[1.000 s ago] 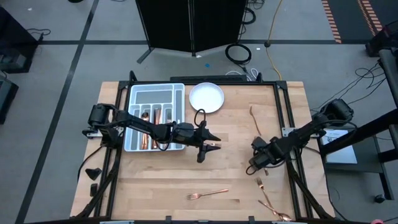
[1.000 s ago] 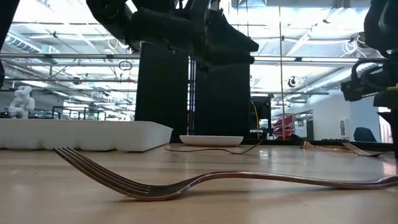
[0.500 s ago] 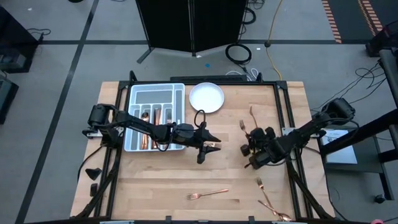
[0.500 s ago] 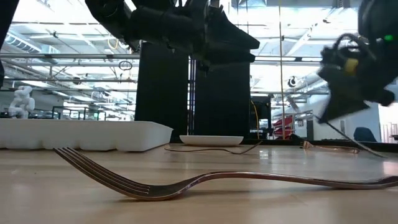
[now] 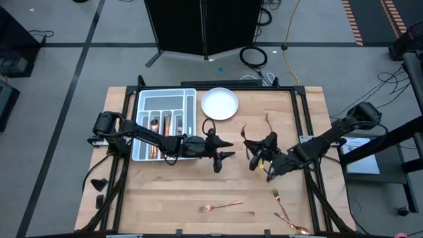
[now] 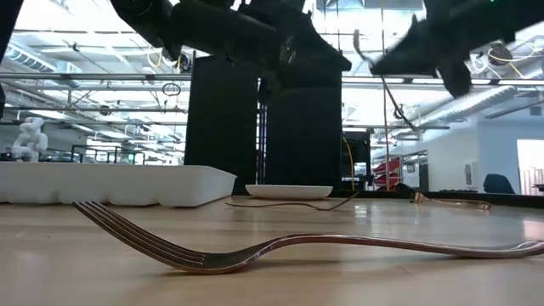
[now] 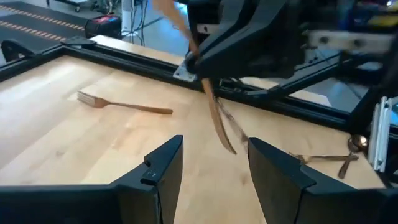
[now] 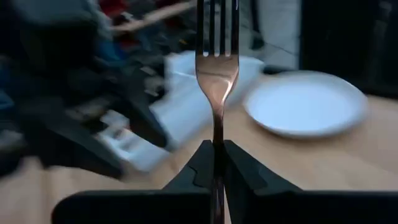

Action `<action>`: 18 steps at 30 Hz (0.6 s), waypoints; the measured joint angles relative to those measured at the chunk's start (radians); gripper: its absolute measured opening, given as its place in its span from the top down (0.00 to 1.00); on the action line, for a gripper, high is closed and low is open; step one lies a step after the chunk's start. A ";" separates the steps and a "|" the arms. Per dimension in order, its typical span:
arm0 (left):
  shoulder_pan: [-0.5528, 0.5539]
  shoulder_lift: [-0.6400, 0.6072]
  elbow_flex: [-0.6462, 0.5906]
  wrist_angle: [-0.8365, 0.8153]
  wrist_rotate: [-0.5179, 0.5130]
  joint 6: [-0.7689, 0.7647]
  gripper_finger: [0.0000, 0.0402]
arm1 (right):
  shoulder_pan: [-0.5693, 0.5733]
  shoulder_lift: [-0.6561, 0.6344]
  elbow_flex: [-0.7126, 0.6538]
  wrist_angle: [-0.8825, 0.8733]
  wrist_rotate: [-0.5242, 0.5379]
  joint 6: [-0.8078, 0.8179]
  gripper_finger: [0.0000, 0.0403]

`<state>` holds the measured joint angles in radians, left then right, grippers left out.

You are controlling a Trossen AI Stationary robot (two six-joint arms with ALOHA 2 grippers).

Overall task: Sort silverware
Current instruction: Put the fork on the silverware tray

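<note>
My right gripper (image 5: 256,152) is over the middle of the table, shut on a copper fork (image 8: 217,68), whose tines stand out above the fingers; the fork also shows in the left wrist view (image 7: 217,118). My left gripper (image 5: 227,155) is open and empty, just left of it, its fingers pointing at the right gripper. The grey compartmented tray (image 5: 145,106) at the far left holds several copper pieces (image 5: 165,125). More silverware lies flat on the table: a fork (image 5: 221,206) near the front edge, two pieces (image 5: 285,213) at the front right, one piece (image 5: 269,124) behind the right gripper. My right gripper pinches the fork's handle (image 8: 217,144) between its two fingers, a little below the neck. The fingers come from the table's right and the fork stands crosswise to them, tines up. The fork is lifted clear of the table.
A white round plate (image 5: 219,104) stands beside the tray's right end at the far edge. Black frame rails (image 5: 305,119) run along the table's sides. Bare wood lies between the two grippers and the front fork.
My right gripper has risen and gone toward the table's left, toward my left gripper, carrying the fork and turning so that its tines swing up. My left gripper has turned slightly, almost in place.
</note>
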<state>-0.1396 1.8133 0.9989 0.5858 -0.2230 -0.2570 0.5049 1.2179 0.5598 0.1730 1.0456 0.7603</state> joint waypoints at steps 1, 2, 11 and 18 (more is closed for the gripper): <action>-0.002 0.000 0.000 0.011 0.000 0.000 0.57 | 0.000 0.000 0.000 0.062 -0.004 -0.061 0.99; -0.004 0.000 0.000 0.024 0.000 0.000 0.57 | 0.000 0.000 0.000 0.114 -0.006 -0.105 0.99; -0.013 0.000 0.000 0.086 -0.016 0.007 0.57 | -0.021 0.042 0.000 0.347 -0.080 -0.223 0.99; -0.010 0.000 0.000 0.088 -0.021 0.009 0.57 | -0.026 0.096 0.001 0.435 -0.111 -0.230 0.99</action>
<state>-0.1501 1.8133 0.9989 0.6733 -0.2444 -0.2481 0.4789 1.3139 0.5606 0.6081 0.9345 0.5301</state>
